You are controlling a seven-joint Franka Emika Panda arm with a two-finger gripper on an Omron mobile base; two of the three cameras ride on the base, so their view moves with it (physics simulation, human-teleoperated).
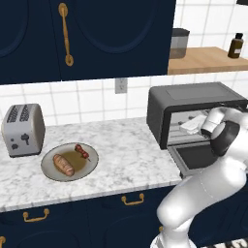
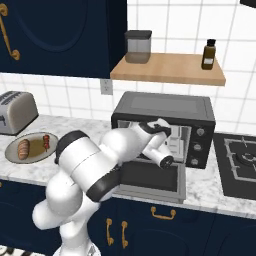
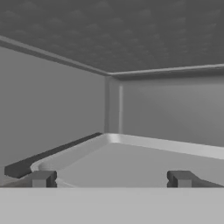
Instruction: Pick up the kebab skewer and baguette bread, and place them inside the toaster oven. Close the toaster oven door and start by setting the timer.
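Both foods, the kebab skewer (image 1: 82, 152) and baguette bread (image 1: 64, 164), lie on the plate (image 1: 92, 168), so the gripper (image 3: 112, 179), wide open and empty inside the toaster oven (image 2: 165, 111), should back out straight over the toaster oven door (image 2: 150, 180).

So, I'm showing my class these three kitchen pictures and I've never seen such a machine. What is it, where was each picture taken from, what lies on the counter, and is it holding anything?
The white jointed thing is a robot arm with a two-fingered claw. Two pictures come from cameras riding behind it, one to its left, one to its right. The third comes from a camera on its hand, looking along the claw.

On the marble counter stands a silver toaster. Beside it a grey plate holds a small baguette bread and a kebab skewer. To the right sits the toaster oven, its toaster oven door dropped open.

The arm reaches into the oven: the hand picture shows its grey inner walls and tray. The claw is open and holds nothing.
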